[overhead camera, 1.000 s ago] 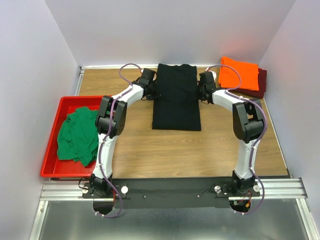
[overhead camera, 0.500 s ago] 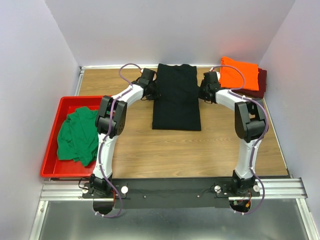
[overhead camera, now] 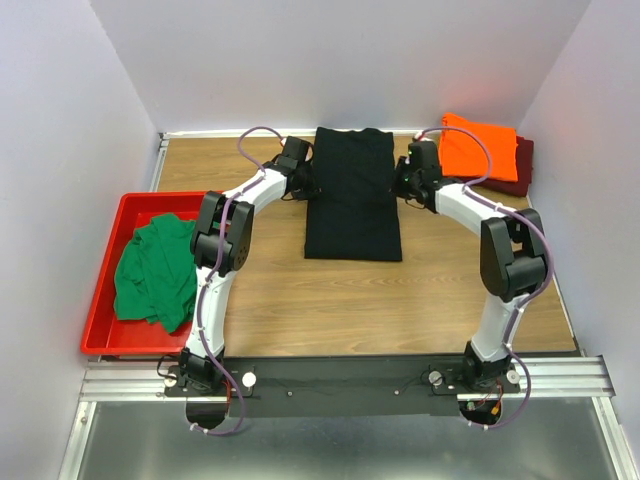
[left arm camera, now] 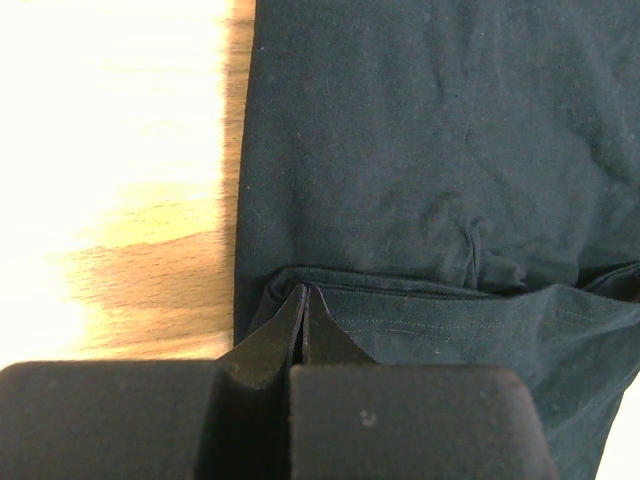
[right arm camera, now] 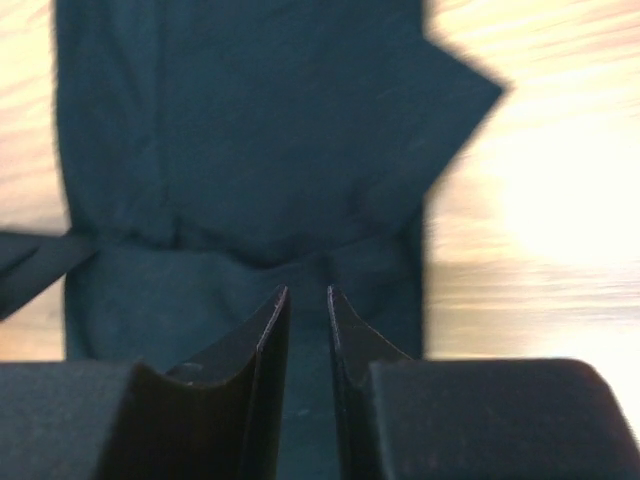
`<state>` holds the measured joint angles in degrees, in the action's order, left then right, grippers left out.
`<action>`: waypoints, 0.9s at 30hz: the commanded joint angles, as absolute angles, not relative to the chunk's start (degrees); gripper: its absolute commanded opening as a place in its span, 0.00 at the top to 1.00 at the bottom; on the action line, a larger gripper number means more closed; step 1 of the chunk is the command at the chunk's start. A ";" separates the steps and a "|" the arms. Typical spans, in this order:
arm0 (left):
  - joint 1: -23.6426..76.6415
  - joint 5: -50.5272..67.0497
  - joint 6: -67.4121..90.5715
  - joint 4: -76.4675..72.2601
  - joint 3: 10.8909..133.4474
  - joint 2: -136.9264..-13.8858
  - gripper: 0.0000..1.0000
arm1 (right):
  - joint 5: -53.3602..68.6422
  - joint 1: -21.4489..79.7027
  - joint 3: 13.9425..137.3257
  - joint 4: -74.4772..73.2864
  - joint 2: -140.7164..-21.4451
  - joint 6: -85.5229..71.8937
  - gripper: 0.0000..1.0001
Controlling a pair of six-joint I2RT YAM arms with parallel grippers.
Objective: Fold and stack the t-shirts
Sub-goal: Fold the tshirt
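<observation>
The black cloth t-shirt (overhead camera: 352,195) lies flat in a long rectangle at the far middle of the wooden bench (overhead camera: 400,300), with an arm at each long edge. From overhead the wrists cover the fingers, so the jaws only show in the wrist cameras. The left gripper (left arm camera: 304,292) has its jaws pressed together, the tips meeting right at a stitched, folded-over layer near the shirt's left edge. Whether any cloth is pinched between them I cannot tell. The right gripper (right arm camera: 307,292) hangs over the cloth with a narrow gap between its jaws and nothing caught in it. That picture is blurred, but it shows a pointed corner of the black cloth jutting toward the bare wood, which the overhead view does not bring out. The overhead view alone shows the rest. A bright orange folded t-shirt (overhead camera: 482,148) rests on a dark maroon t-shirt (overhead camera: 518,168) in the far right corner. A green t-shirt (overhead camera: 155,270) lies crumpled in a rigid red plastic tray (overhead camera: 100,305) at the left side.
</observation>
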<state>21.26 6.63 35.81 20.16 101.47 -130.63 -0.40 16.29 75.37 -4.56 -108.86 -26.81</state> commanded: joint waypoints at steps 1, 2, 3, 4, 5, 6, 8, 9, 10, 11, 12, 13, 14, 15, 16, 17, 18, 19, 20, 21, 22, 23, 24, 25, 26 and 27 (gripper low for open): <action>20.48 4.75 34.89 21.44 102.83 -132.36 1.00 | 2.02 19.07 74.27 -3.51 -108.45 -25.23 0.73; 20.48 4.83 34.98 21.45 102.92 -132.28 1.00 | 2.63 19.16 74.53 -3.60 -108.98 -24.96 0.74; 20.48 4.83 34.98 21.45 102.92 -132.36 1.00 | 2.98 19.33 74.88 -3.60 -109.94 -24.79 0.76; 20.48 4.83 34.89 21.53 103.01 -132.36 1.00 | 2.99 19.25 75.06 -3.52 -110.39 -24.70 0.76; 20.48 4.83 34.89 21.53 103.01 -132.36 1.00 | 2.99 19.34 75.23 -3.60 -110.91 -24.52 0.76; 20.48 4.83 34.89 21.53 103.01 -132.36 1.00 | 2.99 19.25 75.58 -3.60 -111.44 -24.26 0.76; 20.39 4.83 34.81 21.62 103.01 -132.36 1.00 | 2.81 19.25 76.63 -3.69 -112.67 -23.56 0.76; 20.39 4.75 34.80 21.62 103.09 -132.36 1.00 | 2.55 19.25 76.99 -3.95 -113.72 -23.38 0.76; 20.30 4.75 34.72 21.62 103.18 -132.36 1.00 | 2.37 19.25 77.34 -4.04 -114.25 -23.12 0.76; 20.30 4.75 34.72 21.71 103.10 -132.36 1.00 | 2.37 19.25 78.30 -4.22 -114.78 -22.59 0.76; 20.30 4.83 34.72 21.71 103.18 -132.36 1.00 | 1.94 19.25 78.75 -4.31 -115.92 -22.50 0.76; 20.30 4.75 34.63 21.71 103.18 -132.36 1.00 | 1.67 19.25 79.27 -4.39 -116.45 -22.33 0.76; 20.22 4.75 34.63 21.71 103.27 -132.36 1.00 | 1.50 19.25 79.71 -4.48 -117.06 -21.98 0.76; 20.21 4.75 34.54 21.71 103.18 -132.45 1.00 | 1.06 19.25 80.85 -4.66 -118.11 -21.80 0.76; 20.21 4.75 34.54 21.62 103.27 -132.45 1.00 | 0.71 19.16 81.38 -4.66 -118.73 -21.71 0.76; 20.21 4.75 34.54 21.71 103.27 -132.63 1.00 | 0.27 19.07 81.91 -4.75 -119.35 -21.80 0.76; 20.21 4.83 34.45 21.71 103.27 -132.63 1.00 | -1.30 18.99 83.05 -4.83 -119.88 -21.88 0.76; 20.21 4.83 34.37 21.80 103.27 -132.63 1.00 | -1.84 18.90 83.40 -4.92 -120.32 -22.32 0.76; 20.21 4.83 34.28 21.80 103.36 -132.71 1.00 | -2.28 18.29 83.67 -4.92 -120.93 -23.63 0.76; 20.21 4.83 34.28 21.88 103.19 -132.71 1.00 | -2.46 18.02 83.85 -5.01 -121.29 -24.43 0.76; 20.21 4.83 34.19 21.88 103.18 -132.71 1.00 | -2.46 17.32 84.11 -5.18 -121.64 -25.30 0.75; 20.21 4.57 34.10 21.88 103.18 -132.71 1.00 | -2.37 16.97 84.02 -5.45 -121.90 -26.88 0.75; 20.13 4.57 34.01 21.97 103.27 -132.71 1.00 | -1.94 16.79 84.02 -5.62 -121.90 -27.42 0.75; 20.13 4.48 34.01 21.97 103.27 -132.71 1.00 | -1.93 16.70 83.94 -5.71 -122.17 -27.77 0.75; 20.13 4.57 33.93 21.80 103.27 -132.71 1.00 | -1.85 16.53 83.67 -5.80 -122.34 -28.21 0.75; 20.13 4.57 33.84 21.80 103.36 -132.63 1.00 | -1.76 16.44 83.41 -5.80 -122.34 -28.21 0.75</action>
<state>20.84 6.63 35.31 20.29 101.89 -131.02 0.19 17.32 82.50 -4.47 -120.40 -25.89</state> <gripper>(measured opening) 0.004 0.249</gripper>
